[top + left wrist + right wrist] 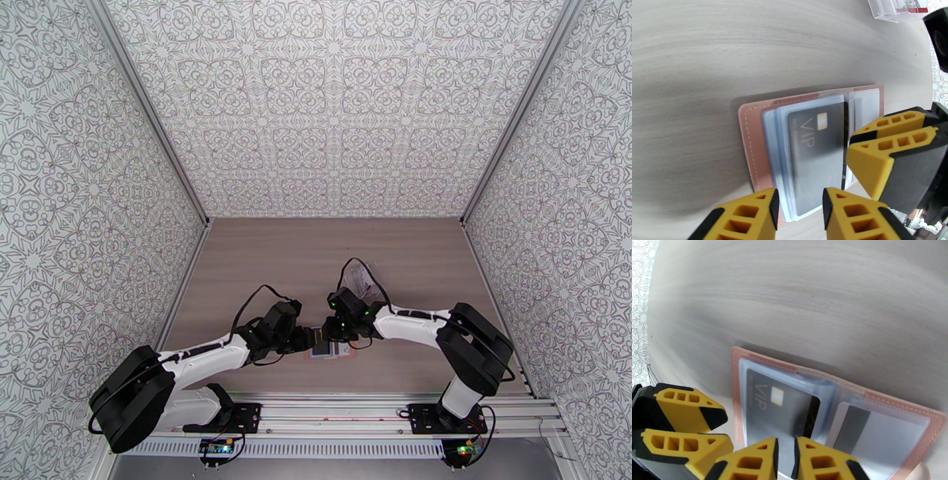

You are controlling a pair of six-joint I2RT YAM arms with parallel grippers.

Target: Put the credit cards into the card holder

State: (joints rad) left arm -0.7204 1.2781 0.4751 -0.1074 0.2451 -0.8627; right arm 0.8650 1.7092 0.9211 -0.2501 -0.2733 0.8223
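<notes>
The pinkish card holder (332, 352) (750, 138) (735, 398) lies open and flat near the table's front edge. A dark credit card (817, 158) (782, 409) marked VIP sits in a clear sleeve, with a thin strip of one edge sticking out. A second card with a dark stripe (869, 433) fills the other sleeve. My left gripper (310, 338) (800, 213) (729, 430) has its jaws apart, straddling the sleeves' end. My right gripper (340, 328) (848, 147) (785, 453) has its jaws nearly together at the card's exposed edge; whether they pinch it is unclear.
A rigid clear plastic box (359, 278) (896, 8) lies on the wooden table (316, 253) just beyond the right wrist. Patterned walls close in the left, right and far sides. The two arms meet tip to tip over the holder.
</notes>
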